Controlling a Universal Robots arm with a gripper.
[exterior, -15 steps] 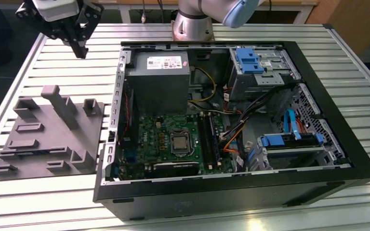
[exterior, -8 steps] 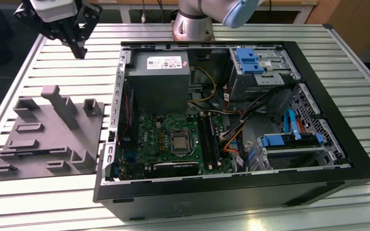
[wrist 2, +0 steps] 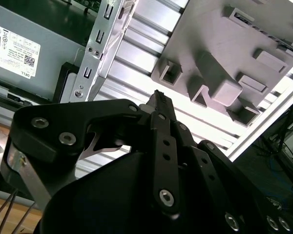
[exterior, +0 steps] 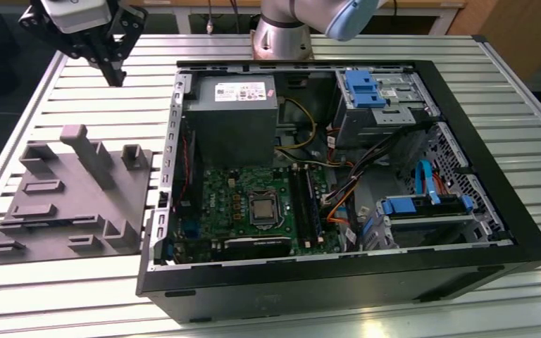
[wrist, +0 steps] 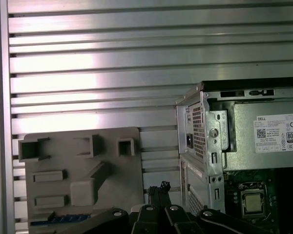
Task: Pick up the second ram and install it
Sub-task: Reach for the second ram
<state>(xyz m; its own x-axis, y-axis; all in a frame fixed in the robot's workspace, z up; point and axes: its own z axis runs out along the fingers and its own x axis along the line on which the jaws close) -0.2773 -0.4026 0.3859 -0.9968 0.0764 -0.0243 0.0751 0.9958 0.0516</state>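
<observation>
Two closed fingers hang between holder tray and case.

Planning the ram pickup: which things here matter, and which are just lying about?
For the job: gripper; second ram, seemingly the dark blue strip on the tray; grey holder tray; motherboard memory slots.

Just there: power supply; blue drive cage; processor.
</observation>
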